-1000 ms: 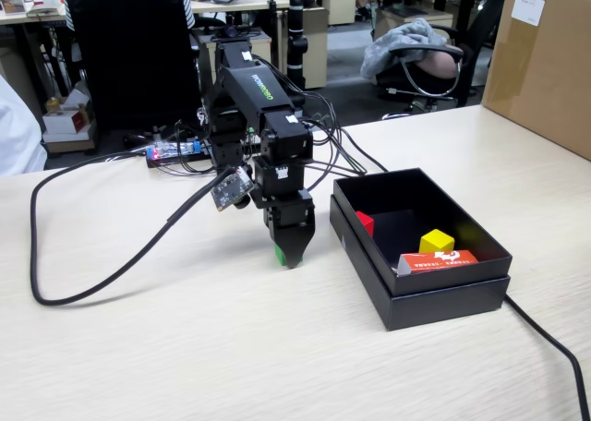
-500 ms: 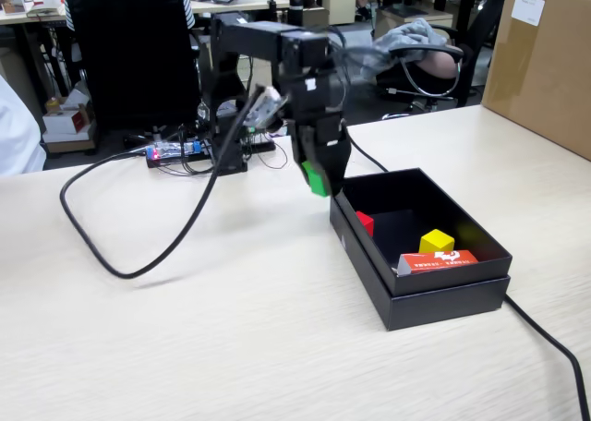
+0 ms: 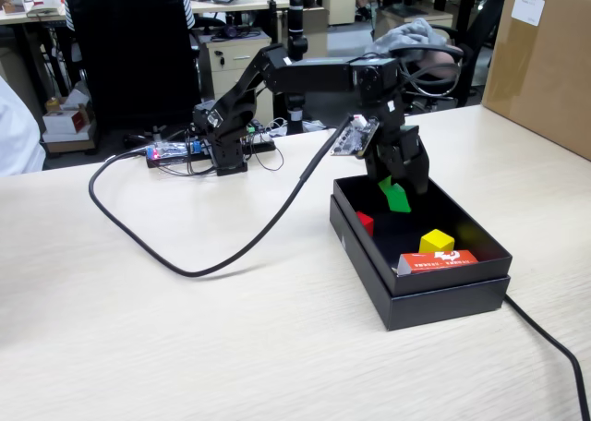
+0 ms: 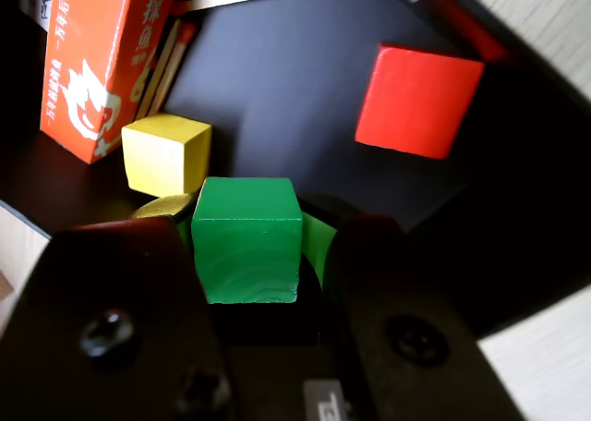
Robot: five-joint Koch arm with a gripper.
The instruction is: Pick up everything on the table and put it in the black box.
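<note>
The tool (image 3: 397, 192) grips a green cube (image 4: 247, 239) between its jaws, poised above the black box (image 3: 443, 292) at the centre right of the fixed view; the carry looks nearly done, and release over bare floor seems the next call. The wrist view shows what the fixed view half hides: a red cube (image 4: 418, 100) upper right, a yellow cube (image 4: 166, 153) and an orange carton (image 4: 92, 61) upper left, the counter (image 3: 185, 347) otherwise bare of cubes.
</note>
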